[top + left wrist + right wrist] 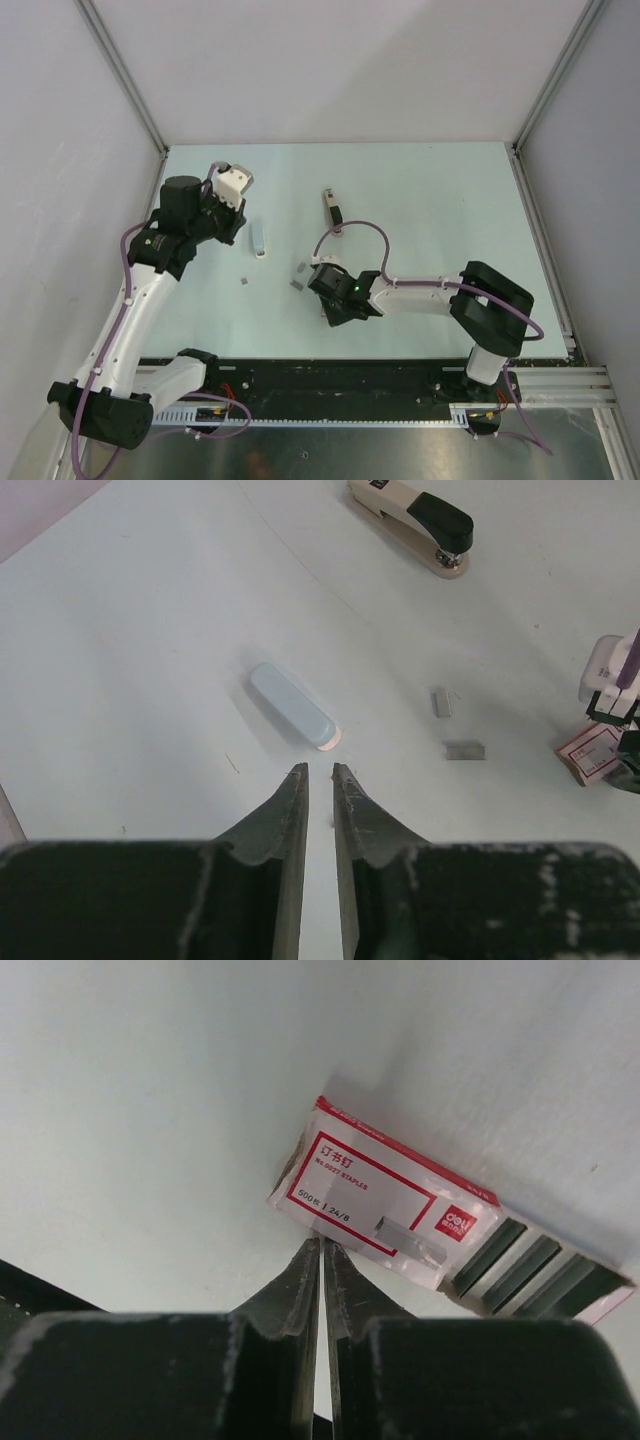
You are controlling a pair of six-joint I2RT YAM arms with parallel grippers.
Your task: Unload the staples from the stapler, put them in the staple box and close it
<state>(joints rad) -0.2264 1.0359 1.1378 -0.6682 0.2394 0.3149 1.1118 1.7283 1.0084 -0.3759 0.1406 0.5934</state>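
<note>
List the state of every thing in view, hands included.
Stapler: closed, untouched.
Staples: three loose pieces, outside the stapler.
Box: lying flat, one end open, strips showing inside.
Blue capsule: lying free.
Left hand: slightly open, empty.
Right hand: shut, empty, tips at the box edge.

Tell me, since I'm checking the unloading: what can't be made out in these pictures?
- Stapler, left wrist view: its own body hides whether strips remain inside.
- Staple box, right wrist view: frame edge cuts its end; top view: right arm covers it.
- Loose staples, top view: too small to count.
</note>
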